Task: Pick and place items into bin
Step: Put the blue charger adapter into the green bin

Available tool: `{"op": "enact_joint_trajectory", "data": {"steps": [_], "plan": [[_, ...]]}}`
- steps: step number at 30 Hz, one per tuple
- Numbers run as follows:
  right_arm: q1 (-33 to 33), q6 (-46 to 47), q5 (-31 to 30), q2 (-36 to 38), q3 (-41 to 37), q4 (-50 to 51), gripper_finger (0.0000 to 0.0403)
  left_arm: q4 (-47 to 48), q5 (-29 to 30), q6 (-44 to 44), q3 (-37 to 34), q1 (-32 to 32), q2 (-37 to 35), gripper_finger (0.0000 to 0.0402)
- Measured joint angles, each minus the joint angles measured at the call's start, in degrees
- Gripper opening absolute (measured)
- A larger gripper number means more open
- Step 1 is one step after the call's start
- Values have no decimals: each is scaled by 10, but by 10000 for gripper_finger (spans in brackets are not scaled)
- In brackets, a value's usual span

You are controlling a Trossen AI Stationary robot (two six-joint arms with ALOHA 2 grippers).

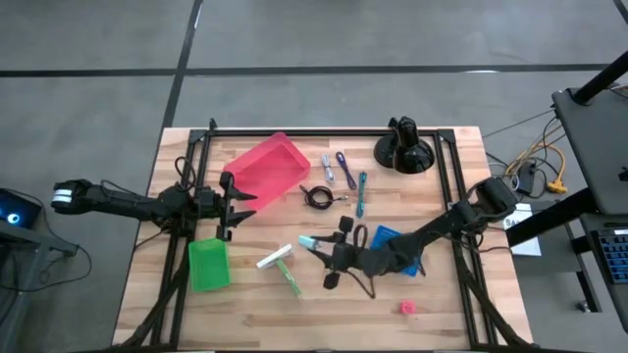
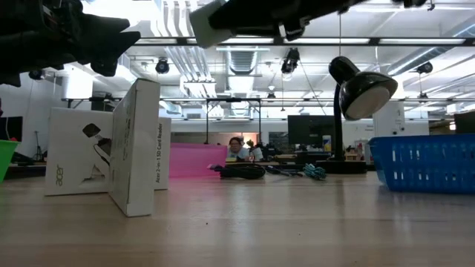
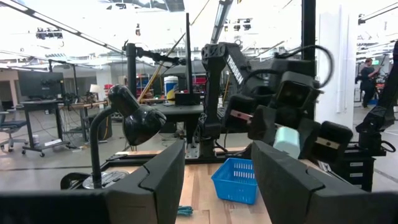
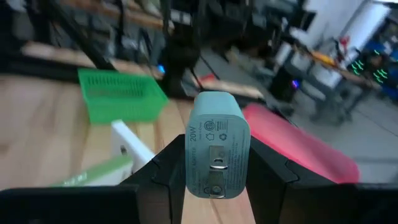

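Teal charger (image 4: 217, 146) (one) in right gripper (image 4: 211, 163), three bins, green (image 1: 207, 264), pink (image 1: 267, 169), blue (image 1: 389, 238).

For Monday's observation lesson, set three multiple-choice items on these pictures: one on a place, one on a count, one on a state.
1. Where is the green bin?
A. By the table's left front part, near the left gripper
B. Beside the black lamp
C. On the floor

2. How many bins are on the table?
A. one
B. three
C. five

3. The right gripper is:
A. open and empty
B. shut on the pale teal charger plug
C. out of view

Answers: 1 A, the high view shows it there. 2 B, green, red and blue. 3 B, both fingers press the plug's sides.
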State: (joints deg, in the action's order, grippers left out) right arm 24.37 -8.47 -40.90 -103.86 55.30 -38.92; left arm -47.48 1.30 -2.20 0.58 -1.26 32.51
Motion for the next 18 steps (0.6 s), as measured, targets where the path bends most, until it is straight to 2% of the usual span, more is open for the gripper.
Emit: {"op": "enact_joint_trajectory", "data": {"steps": [4, 8, 11, 18], "plan": [[-24, -10, 97, 4, -52, -114, 113, 0, 0, 1, 0, 0, 0, 171], [-49, -10, 164, 4, -91, -174, 113, 0, 0, 1, 0, 0, 0, 171], [-65, -15, 183, 4, -111, -204, 113, 1, 0, -1, 0, 0, 0, 171], [-98, -37, 184, 14, -124, -216, 113, -16, 0, -33, 1, 0, 0, 171]]}}
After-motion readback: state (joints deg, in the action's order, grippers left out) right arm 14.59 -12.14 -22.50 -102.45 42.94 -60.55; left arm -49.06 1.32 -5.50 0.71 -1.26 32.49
